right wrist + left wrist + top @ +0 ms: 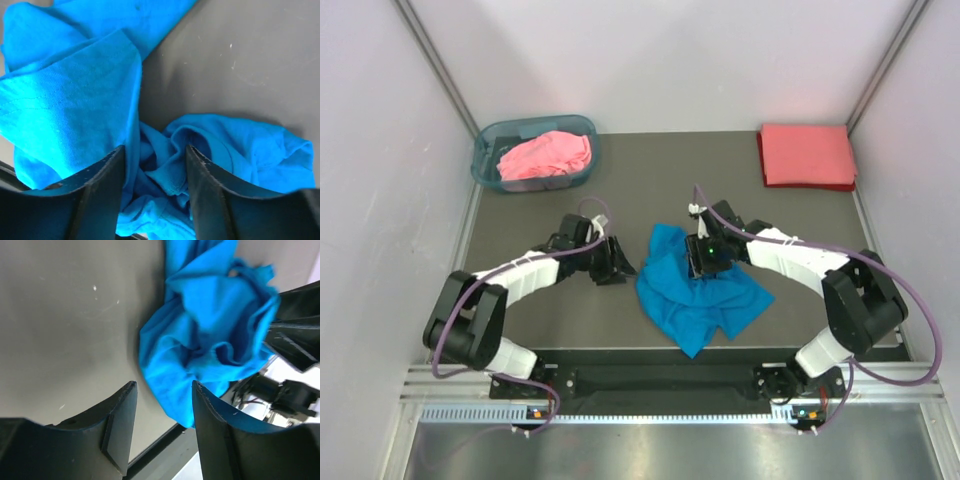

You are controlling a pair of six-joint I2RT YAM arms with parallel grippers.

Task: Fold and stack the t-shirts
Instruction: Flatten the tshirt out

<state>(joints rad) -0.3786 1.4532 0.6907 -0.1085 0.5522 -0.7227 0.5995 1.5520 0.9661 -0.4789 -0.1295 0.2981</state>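
A bright blue t-shirt (pixel 695 295) lies crumpled in a heap at the middle of the dark table. My right gripper (pixel 705 258) hovers over its upper part, open; in the right wrist view its fingers (pixel 155 150) straddle loose folds of the blue cloth (pixel 65 100) without pinching them. My left gripper (pixel 618 264) sits just left of the heap, open, with nothing between its fingers (pixel 162 385); the blue shirt (pixel 210 330) lies just beyond them. A pink t-shirt (pixel 545 155) is bunched in the basket. A coral-red t-shirt (pixel 807 155) lies folded flat at the back right.
The translucent blue-grey basket (pixel 480 160) stands at the back left corner. White walls close in the table on three sides. The black front rail (pixel 660 378) with both arm bases runs along the near edge. The right arm (pixel 295 325) shows in the left wrist view.
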